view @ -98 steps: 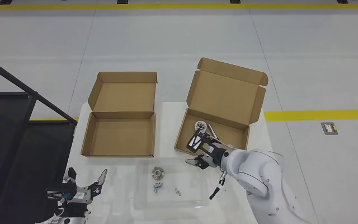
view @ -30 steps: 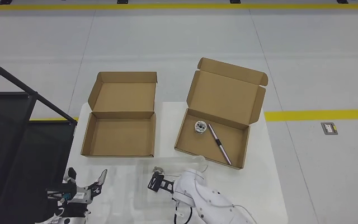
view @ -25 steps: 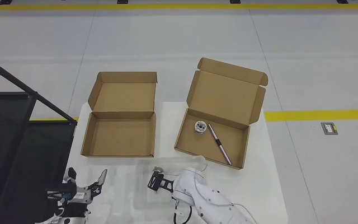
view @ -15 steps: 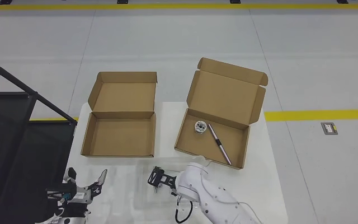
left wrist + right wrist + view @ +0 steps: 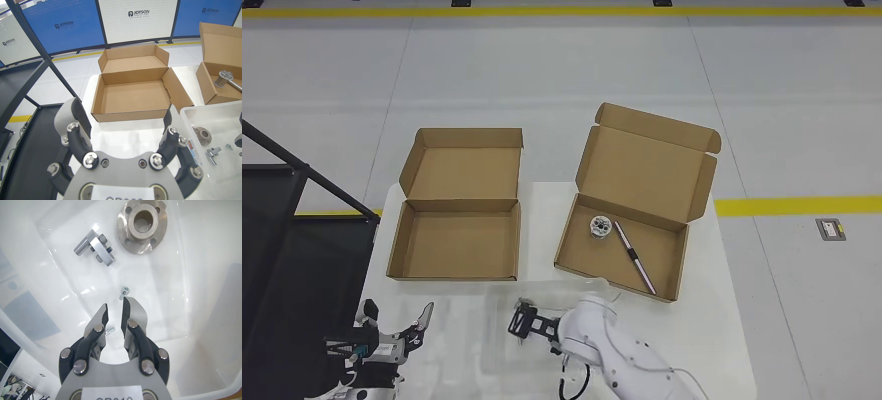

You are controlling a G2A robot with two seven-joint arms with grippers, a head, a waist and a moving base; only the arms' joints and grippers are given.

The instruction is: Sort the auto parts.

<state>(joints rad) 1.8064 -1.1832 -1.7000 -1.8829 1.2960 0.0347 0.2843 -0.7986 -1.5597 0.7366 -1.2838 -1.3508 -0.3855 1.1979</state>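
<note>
My right gripper (image 5: 115,303) hangs low inside the clear plastic bin (image 5: 594,362), open by a narrow gap with nothing between its fingers. One small bolt (image 5: 123,292) lies just off one fingertip, and a second bolt (image 5: 110,330) lies under the fingers. Farther off in the bin are a metal flange (image 5: 141,226) and a clamp block (image 5: 95,248). In the top view this gripper (image 5: 522,322) sits near the bin's middle. My left gripper (image 5: 122,109) is wide open and empty at the table's front left corner (image 5: 397,315).
Two open cardboard boxes stand at the back. The left box (image 5: 455,243) holds nothing. The right box (image 5: 667,275) holds a round knurled part (image 5: 597,227) and a thin rod (image 5: 634,256). A black rack (image 5: 292,260) borders the table's left side.
My right arm has left the right box, where the round part and rod now lie, and come down into the bin. Over the last second it only shifted slightly.
</note>
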